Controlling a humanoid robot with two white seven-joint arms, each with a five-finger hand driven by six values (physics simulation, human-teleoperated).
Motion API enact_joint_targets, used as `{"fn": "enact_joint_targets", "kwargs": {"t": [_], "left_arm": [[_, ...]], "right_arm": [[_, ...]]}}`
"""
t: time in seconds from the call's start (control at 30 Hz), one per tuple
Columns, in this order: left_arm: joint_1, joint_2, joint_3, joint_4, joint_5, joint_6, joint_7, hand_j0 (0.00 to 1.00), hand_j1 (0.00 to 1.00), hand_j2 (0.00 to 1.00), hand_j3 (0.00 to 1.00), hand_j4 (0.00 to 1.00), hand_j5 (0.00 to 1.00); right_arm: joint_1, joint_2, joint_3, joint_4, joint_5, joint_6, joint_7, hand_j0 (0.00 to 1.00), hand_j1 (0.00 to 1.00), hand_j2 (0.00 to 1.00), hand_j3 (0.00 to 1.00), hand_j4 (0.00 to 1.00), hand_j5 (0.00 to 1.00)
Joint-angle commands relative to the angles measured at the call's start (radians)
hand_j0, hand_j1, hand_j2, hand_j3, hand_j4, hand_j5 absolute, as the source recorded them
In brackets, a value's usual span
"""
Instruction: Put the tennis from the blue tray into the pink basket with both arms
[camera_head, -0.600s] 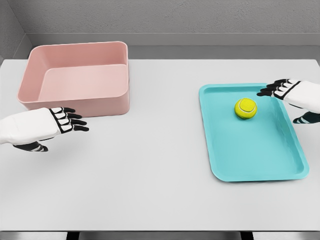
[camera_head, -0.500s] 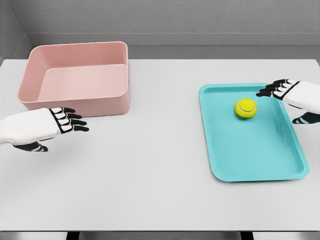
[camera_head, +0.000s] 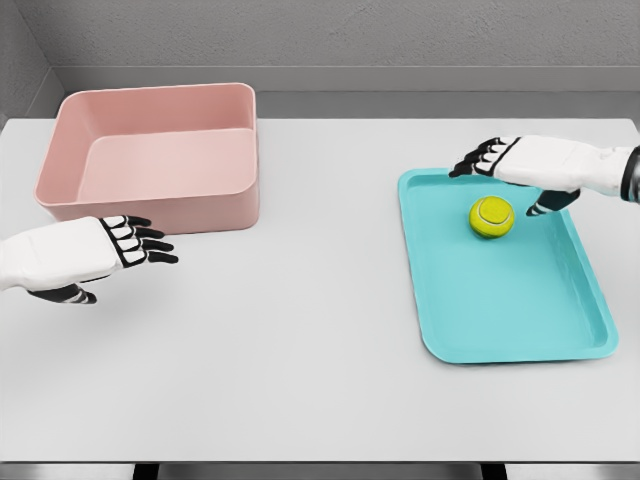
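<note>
Table (camera_head: 300, 330): plain white, no writing anywhere.
Tennis ball (camera_head: 491, 217): on blue tray (camera_head: 500, 320), 3 o'clock.
Pink basket (camera_head: 150, 160): 10 o'clock.
Right hand (camera_head: 520, 165): fingers apart, above ball.
Left hand (camera_head: 95, 252): fingers apart, holding nothing.

tennis ball (camera_head: 492, 217): 1 | blue tray (camera_head: 510, 320): 1 | pink basket (camera_head: 150, 205): 1 | table (camera_head: 300, 340): 1

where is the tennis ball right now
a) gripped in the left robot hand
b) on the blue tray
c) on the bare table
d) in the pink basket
b: the tennis ball sits on the blue tray near its far end, with the open right robot hand just above it, not holding it.
</note>
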Motion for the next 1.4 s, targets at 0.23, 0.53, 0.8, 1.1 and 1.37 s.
{"fn": "enact_joint_targets", "kwargs": {"t": [0.23, 0.53, 0.8, 1.1, 1.37], "left_arm": [[0.0, 0.0, 0.0, 0.0, 0.005, 0.001, 0.0, 1.0, 1.0, 1.0, 1.0, 1.0, 1.0], [0.0, 0.0, 0.0, 0.002, 0.005, 0.001, 0.0, 1.0, 1.0, 1.0, 1.0, 1.0, 1.0], [0.0, -0.002, 0.0, 0.002, 0.003, 0.001, 0.0, 1.0, 1.0, 1.0, 1.0, 1.0, 1.0], [0.0, -0.002, -0.012, 0.003, 0.005, 0.001, 0.0, 1.0, 1.0, 1.0, 1.0, 1.0, 1.0], [0.003, 0.0, -0.012, 0.002, 0.006, 0.001, 0.0, 1.0, 1.0, 1.0, 1.0, 1.0, 1.0]], "right_arm": [[-0.029, 0.079, 0.101, 0.147, 0.029, 0.002, 0.055, 1.0, 1.0, 1.0, 1.0, 1.0, 1.0], [-0.037, 0.115, 0.106, 0.201, 0.043, 0.002, 0.055, 1.0, 1.0, 1.0, 1.0, 1.0, 1.0], [-0.058, 0.13, 0.104, 0.238, 0.044, 0.002, 0.052, 0.99, 0.99, 0.99, 0.99, 0.99, 0.99], [-0.06, 0.142, 0.104, 0.238, 0.067, 0.002, 0.052, 0.87, 0.87, 0.87, 0.87, 0.87, 0.87], [-0.058, 0.15, 0.106, 0.249, 0.078, 0.002, 0.052, 0.79, 0.79, 0.79, 0.79, 0.79, 0.79]]}}
